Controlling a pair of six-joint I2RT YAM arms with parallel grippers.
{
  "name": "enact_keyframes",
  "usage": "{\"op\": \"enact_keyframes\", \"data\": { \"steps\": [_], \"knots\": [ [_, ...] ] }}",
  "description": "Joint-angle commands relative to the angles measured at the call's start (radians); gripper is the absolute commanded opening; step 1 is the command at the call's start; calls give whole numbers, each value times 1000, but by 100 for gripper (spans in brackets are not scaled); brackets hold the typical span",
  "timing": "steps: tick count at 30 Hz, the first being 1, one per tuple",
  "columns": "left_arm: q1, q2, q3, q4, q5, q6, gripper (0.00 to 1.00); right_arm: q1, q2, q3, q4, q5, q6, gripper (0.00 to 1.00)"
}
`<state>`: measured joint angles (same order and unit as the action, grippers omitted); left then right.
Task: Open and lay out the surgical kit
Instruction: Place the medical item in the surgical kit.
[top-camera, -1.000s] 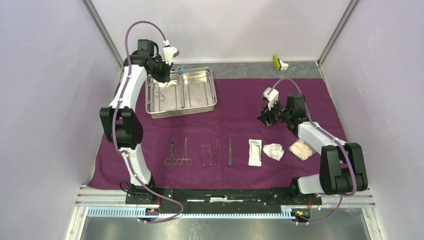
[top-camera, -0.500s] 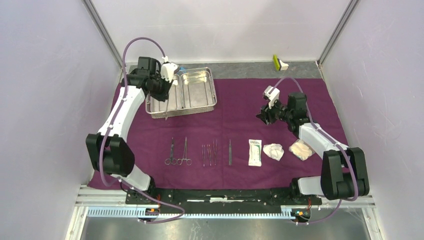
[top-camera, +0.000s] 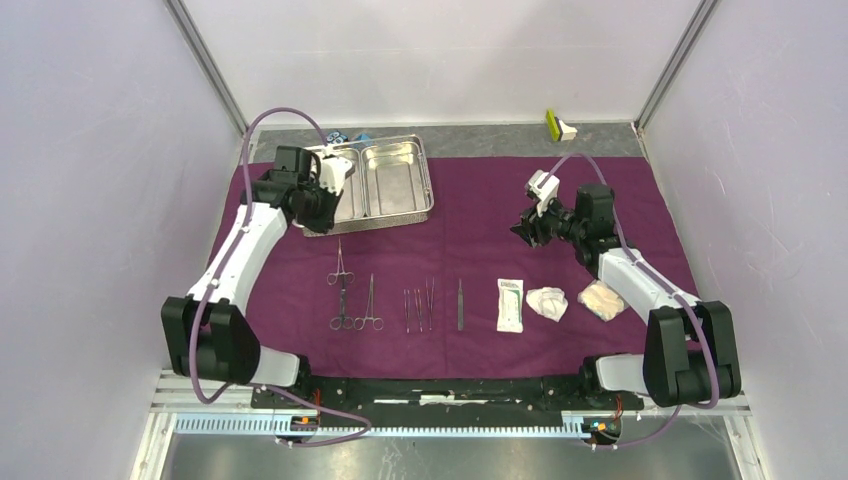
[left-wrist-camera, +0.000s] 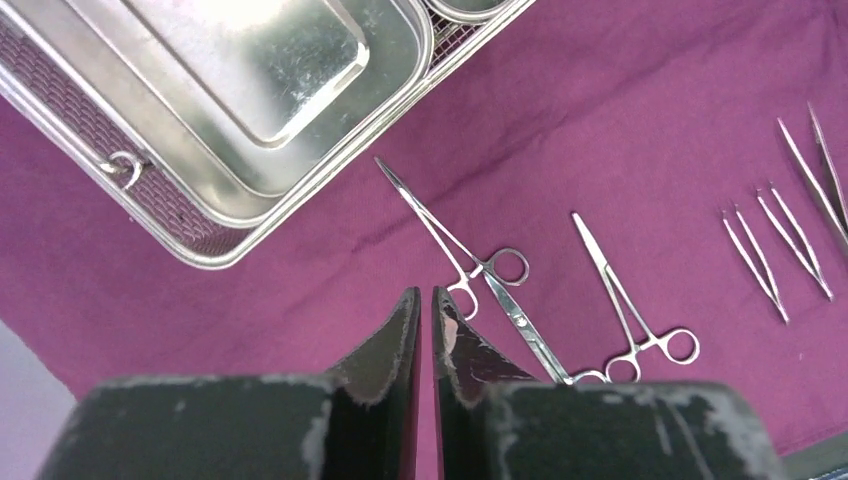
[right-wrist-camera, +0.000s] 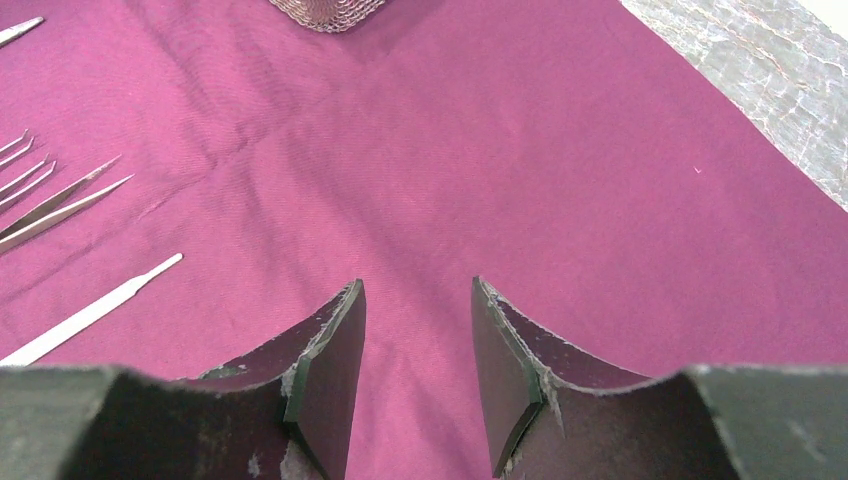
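Observation:
The purple cloth (top-camera: 480, 210) lies spread flat. On its far left stands the steel tray (top-camera: 380, 222), also in the left wrist view (left-wrist-camera: 230, 255). My left gripper (top-camera: 318, 213) (left-wrist-camera: 425, 292) hovers over the tray's near left corner, shut with nothing between the fingers. One pair of forceps (top-camera: 340, 270) (left-wrist-camera: 440, 230) lies loose on the cloth just ahead of it. Scissors, one more pair of forceps (top-camera: 356, 308), tweezers (top-camera: 418, 305), a slim tool (top-camera: 460, 303), the white packet (top-camera: 511, 304) and two gauze wads (top-camera: 547, 301) form a row. My right gripper (top-camera: 522, 230) (right-wrist-camera: 415, 290) hangs open over bare cloth.
A small green-and-white object (top-camera: 560, 125) sits at the back right, off the cloth. Small blue and black things (top-camera: 345, 135) lie behind the tray. Enclosure walls and slanted posts close in both sides.
My left arm swung from the tray toward the near side, carrying forceps. They now lie on the cloth, free of the jaws. The right arm has barely moved.

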<state>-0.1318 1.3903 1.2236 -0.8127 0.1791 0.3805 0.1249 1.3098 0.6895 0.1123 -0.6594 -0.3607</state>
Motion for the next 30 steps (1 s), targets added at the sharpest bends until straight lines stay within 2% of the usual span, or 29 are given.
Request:
{"op": "enact_keyframes", "data": {
  "steps": [1,5,7,9,30],
  "knots": [
    [-11,76,5,43,29,1,23,9,-23,-10,33,-25,9,50],
    [-11,146,-1,57,-5,-51,52,10,-30,-13,30,-16,-1,49],
    [-11,185,3,61,-18,-87,60,10,-31,-13,30,-14,-3,49],
    [-11,219,5,62,-33,-116,64,10,-30,-14,29,-14,-4,49],
    [-12,315,-163,205,-45,-179,62,9,-40,-27,36,-9,-3,49]
  ]
}}
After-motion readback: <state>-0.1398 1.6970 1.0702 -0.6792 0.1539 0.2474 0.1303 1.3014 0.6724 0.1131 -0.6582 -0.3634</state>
